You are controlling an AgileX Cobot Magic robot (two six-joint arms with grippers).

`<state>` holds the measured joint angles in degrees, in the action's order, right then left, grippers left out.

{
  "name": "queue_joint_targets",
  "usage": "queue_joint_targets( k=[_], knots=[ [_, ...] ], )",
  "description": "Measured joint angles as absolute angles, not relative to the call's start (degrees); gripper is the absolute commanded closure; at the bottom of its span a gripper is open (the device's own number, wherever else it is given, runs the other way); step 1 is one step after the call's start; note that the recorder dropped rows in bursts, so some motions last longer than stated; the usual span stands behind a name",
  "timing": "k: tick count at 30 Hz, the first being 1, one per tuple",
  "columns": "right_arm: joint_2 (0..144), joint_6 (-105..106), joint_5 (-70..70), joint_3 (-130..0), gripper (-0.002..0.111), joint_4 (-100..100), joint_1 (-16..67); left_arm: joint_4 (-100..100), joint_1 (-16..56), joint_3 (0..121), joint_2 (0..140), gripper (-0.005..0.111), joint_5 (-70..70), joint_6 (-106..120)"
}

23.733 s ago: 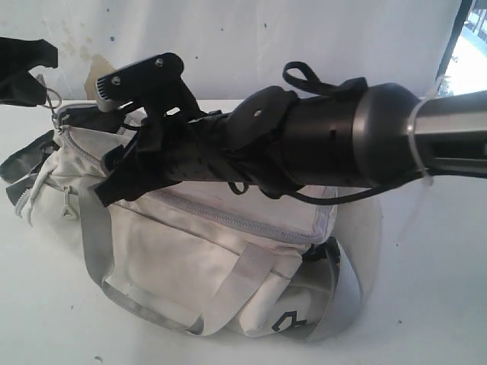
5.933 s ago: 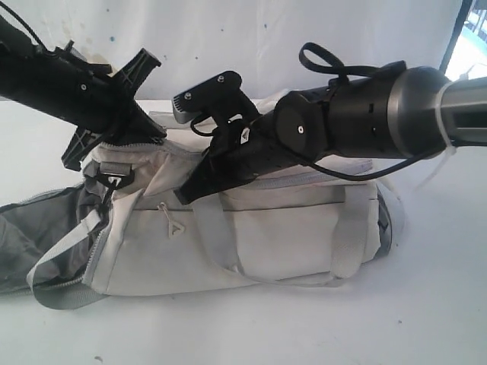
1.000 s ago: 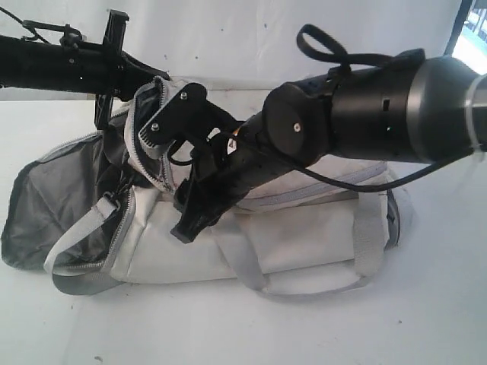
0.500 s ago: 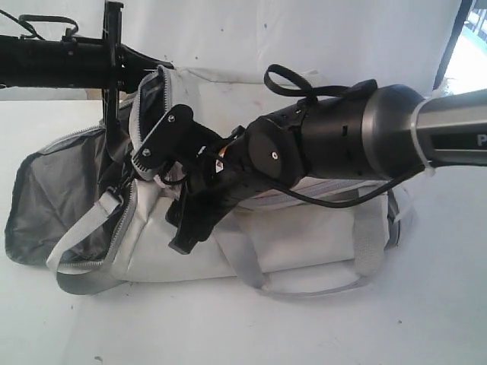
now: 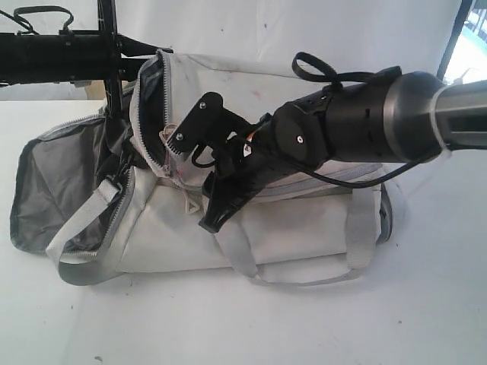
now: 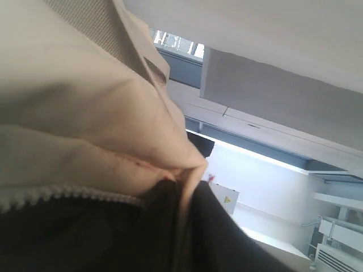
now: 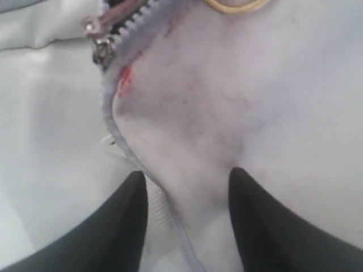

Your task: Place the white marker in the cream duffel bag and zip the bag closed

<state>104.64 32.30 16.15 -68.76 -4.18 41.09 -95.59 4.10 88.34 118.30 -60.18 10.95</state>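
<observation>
The white table (image 5: 228, 327) is bare at the near edge. On it lies the cream duffel bag (image 5: 304, 228), on its side. Its long axis runs straight across the exterior view, and a grey webbing handle (image 5: 251, 266) droops over the near face. The bag's open end points to the left, where the dark grey lining (image 5: 61, 175) spreads flat.

Above the bag's middle, the right gripper (image 5: 202, 171) reaches in from the right. Its fingers (image 7: 130, 226) stand apart, astride the toothed zipper edge (image 7: 113, 113) near the slider (image 7: 102, 51), with a small red stain (image 7: 126, 76) beside it. They clamp nothing.

Farther back, at the left end, the left gripper (image 5: 144, 50) is closed, pinching the bag's raised mouth rim (image 5: 156, 84). Cream cloth (image 6: 85, 113) fills the left part of its wrist view. The white marker cannot be made out in any view. A pale wall (image 5: 304, 30) stands behind.
</observation>
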Motion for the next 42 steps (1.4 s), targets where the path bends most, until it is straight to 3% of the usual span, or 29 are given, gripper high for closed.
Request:
queue_joint_targets(
  k=[11,14,19,23,32,35,42],
  knots=[
    [106.49,28.74,16.27,-68.76,0.066,-4.18,41.09,-92.07,4.10,88.34,118.30,0.106,-57.25,10.95],
    [106.99,28.61,18.06,-68.76,0.066,-4.18,41.09,-87.03,4.10,88.34,118.30,0.093,-54.22,10.81],
    [107.11,28.50,19.99,-68.76,0.066,-4.18,41.09,-80.40,4.10,88.34,118.30,0.054,-48.81,11.05],
    [107.11,28.22,21.15,-68.76,0.066,-4.18,41.09,-79.06,3.95,88.34,118.30,0.039,-45.69,12.46],
    [105.93,21.45,22.63,-68.76,0.066,-4.18,41.09,-78.52,2.01,88.34,117.06,0.037,-45.05,30.96],
    [104.61,17.97,22.86,-68.76,0.066,-4.18,41.09,-77.29,0.62,88.34,115.11,0.041,-46.13,35.44],
    [103.71,0.00,28.06,-68.76,0.066,-4.41,40.97,-57.55,-0.03,88.34,108.31,0.047,-46.18,34.44]
  ],
)
